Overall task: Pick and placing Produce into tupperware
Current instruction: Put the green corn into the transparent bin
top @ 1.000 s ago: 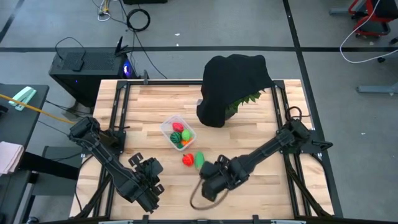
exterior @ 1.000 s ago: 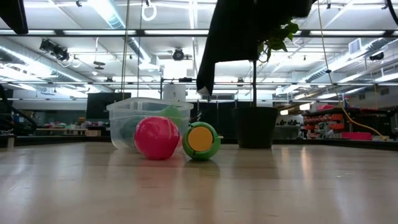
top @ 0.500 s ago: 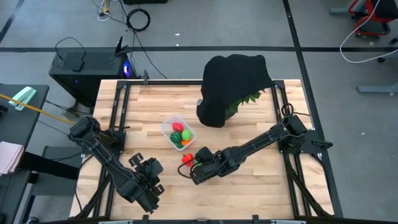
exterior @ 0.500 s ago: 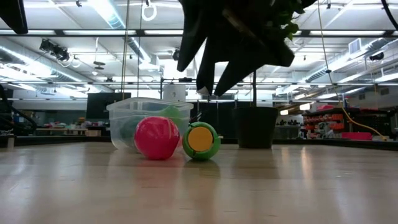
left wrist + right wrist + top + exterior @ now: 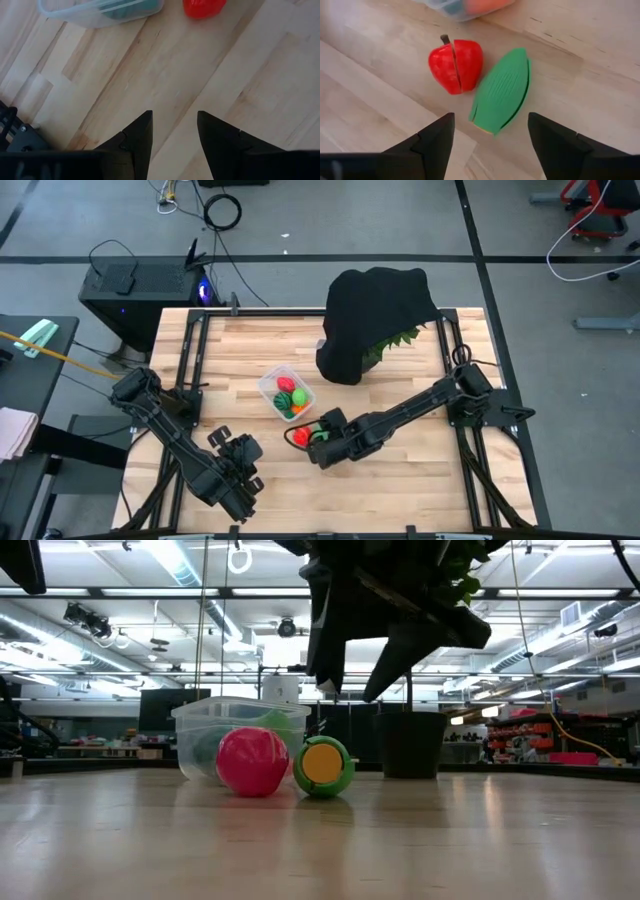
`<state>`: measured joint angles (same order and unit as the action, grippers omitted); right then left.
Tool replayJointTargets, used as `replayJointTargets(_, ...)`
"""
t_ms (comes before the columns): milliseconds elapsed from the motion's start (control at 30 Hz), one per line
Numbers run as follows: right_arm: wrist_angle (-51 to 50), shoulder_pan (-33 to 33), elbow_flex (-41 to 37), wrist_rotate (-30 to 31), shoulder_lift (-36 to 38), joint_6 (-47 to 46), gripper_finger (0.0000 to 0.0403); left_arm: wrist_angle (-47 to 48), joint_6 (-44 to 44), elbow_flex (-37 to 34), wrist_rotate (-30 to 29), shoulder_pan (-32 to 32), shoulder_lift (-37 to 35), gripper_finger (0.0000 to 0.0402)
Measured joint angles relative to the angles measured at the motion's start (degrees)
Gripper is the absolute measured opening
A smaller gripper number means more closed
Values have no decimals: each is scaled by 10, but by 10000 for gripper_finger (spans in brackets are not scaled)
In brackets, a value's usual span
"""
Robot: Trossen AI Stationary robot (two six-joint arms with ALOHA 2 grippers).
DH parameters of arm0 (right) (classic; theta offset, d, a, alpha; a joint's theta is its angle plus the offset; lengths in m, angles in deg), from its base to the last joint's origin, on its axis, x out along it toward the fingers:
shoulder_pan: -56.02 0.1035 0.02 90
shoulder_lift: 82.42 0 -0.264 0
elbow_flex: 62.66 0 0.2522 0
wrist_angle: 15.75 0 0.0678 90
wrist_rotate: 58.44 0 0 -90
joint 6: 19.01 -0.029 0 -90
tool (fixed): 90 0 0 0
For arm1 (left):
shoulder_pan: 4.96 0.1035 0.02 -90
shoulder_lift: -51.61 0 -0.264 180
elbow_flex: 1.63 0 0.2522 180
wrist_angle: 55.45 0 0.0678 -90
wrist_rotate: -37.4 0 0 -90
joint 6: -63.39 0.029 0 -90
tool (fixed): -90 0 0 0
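From above, we see the right gripper (image 5: 318, 448) now hanging over the two loose toys on the table (image 5: 420, 480), having swung in from about five o'clock of them a moment ago. The red apple (image 5: 298, 437) peeks out at its nine o'clock; the green toy is partly covered by the arm here. The tupperware (image 5: 267, 385) sits just at eleven o'clock of that pair, already holding a red, a green and an orange piece. The left gripper (image 5: 238, 480) waits unmoved near the table's seven o'clock corner.

At table height, the red apple (image 5: 252, 761) and the green corn-like toy (image 5: 323, 766) lie side by side, touching or nearly so, in front of the clear tupperware (image 5: 195, 730). The right arm's dark bulk has come in overhead.

Through the left wrist, we see its fingers (image 5: 142, 135) parted and empty over bare wood.

Through the right wrist, its fingers (image 5: 437, 135) stand released and wide, holding nothing, the green corn-like toy (image 5: 501, 90) between them and the red apple (image 5: 456, 65) at its ten o'clock. We judge the approach finished and the green toy the next pick, with only the descent and clench left.
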<state>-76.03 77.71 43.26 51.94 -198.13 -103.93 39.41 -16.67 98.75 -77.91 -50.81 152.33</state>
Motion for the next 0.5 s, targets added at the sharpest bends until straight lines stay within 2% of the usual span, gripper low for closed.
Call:
replayJointTargets(267, -1, -27, -4, 2, 0, 19, 265, -3, 29, 0, -5, 0, 0, 162)
replayJointTargets(500, -2, -42, -32, -50, 0, 32, 285, -3, 34, 0, -13, 0, 0, 162)
